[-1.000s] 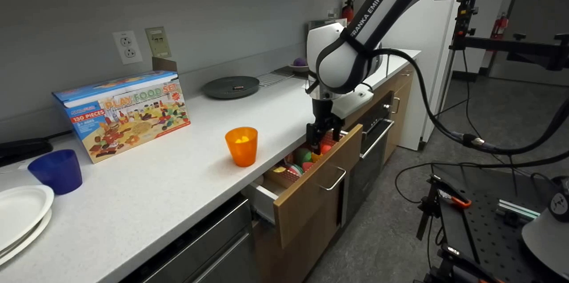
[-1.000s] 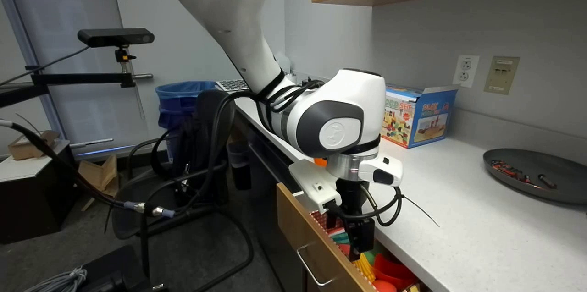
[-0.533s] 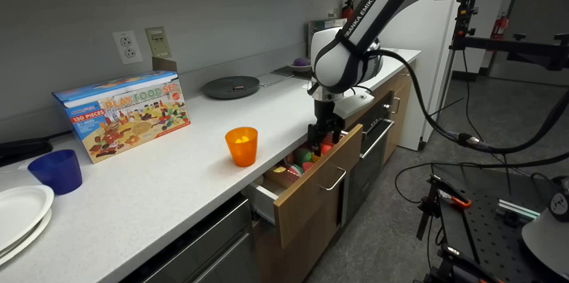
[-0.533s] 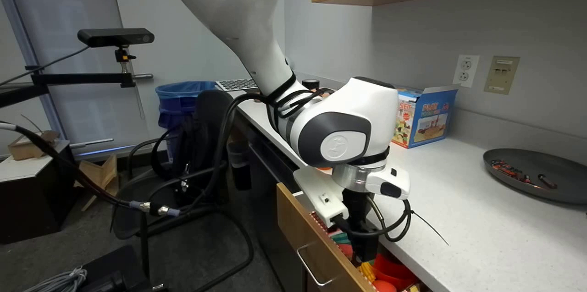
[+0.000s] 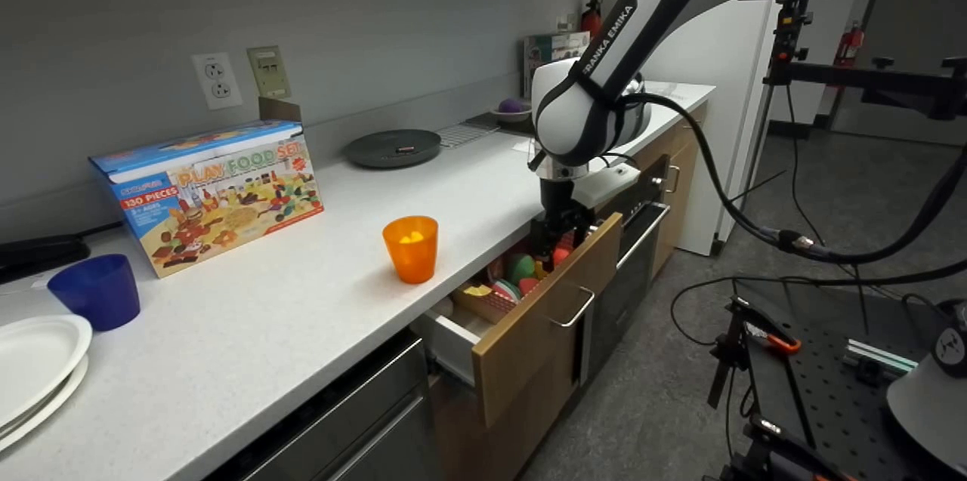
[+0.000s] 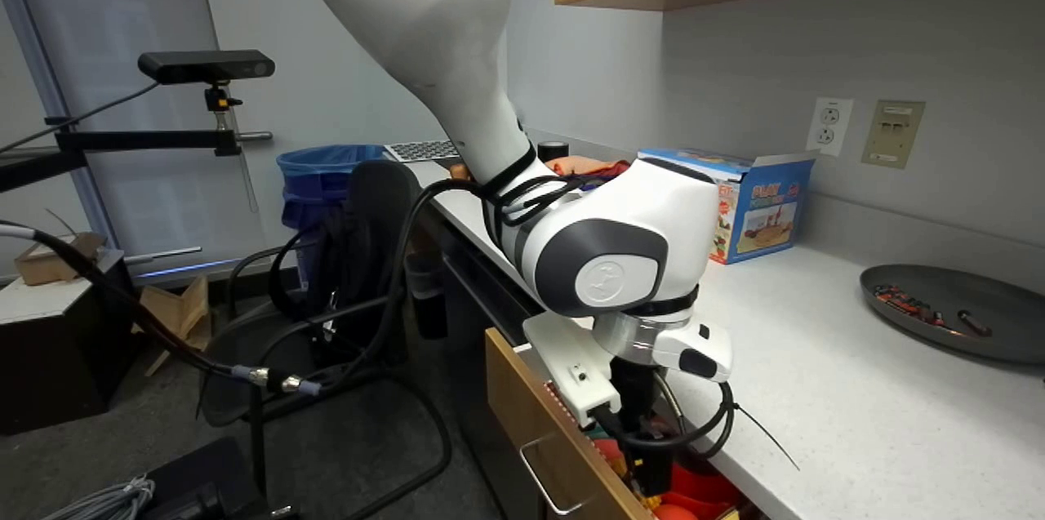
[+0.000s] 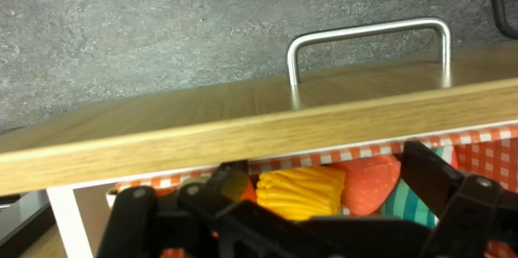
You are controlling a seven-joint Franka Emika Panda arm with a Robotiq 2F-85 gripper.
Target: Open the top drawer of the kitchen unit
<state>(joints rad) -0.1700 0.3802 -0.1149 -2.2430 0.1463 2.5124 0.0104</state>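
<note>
In both exterior views the top drawer (image 5: 529,349) of the kitchen unit (image 5: 521,420) is seen standing open, its front set well out from the front edge of the worktop (image 5: 302,322). The gripper (image 7: 323,165) is pointed down into it, btwn that front edge & the inner side of the drawer front. Its fingers (image 7: 429,173) are spread, w/ a wide gap btwn them; in that gap, per wrist view, a yellow ridged piece (image 7: 301,193) & a red piece (image 7: 366,183) are seen. Whether either is touched can't be told.

Fingertips are placed just behind the drawer front, by the rim of a red/white checked container (image 7: 485,160); contact w/ the front can't be confirmed. The silver handle (image 7: 370,29) is mounted on the outer face, i.e. opp. side of the front from the fingers & apart from them.

An orange cup (image 5: 412,254) is stood upright nr the worktop's front edge, near the drawer. A play food box (image 5: 219,198) & dark pan (image 5: 374,145) are set toward the rear edge, by the wall. A blue cup (image 5: 94,292) & white plates (image 5: 34,356) are placed well apart from the drawer. A black oven (image 5: 627,292) is fitted below the front edge, just beside the drawer.
</note>
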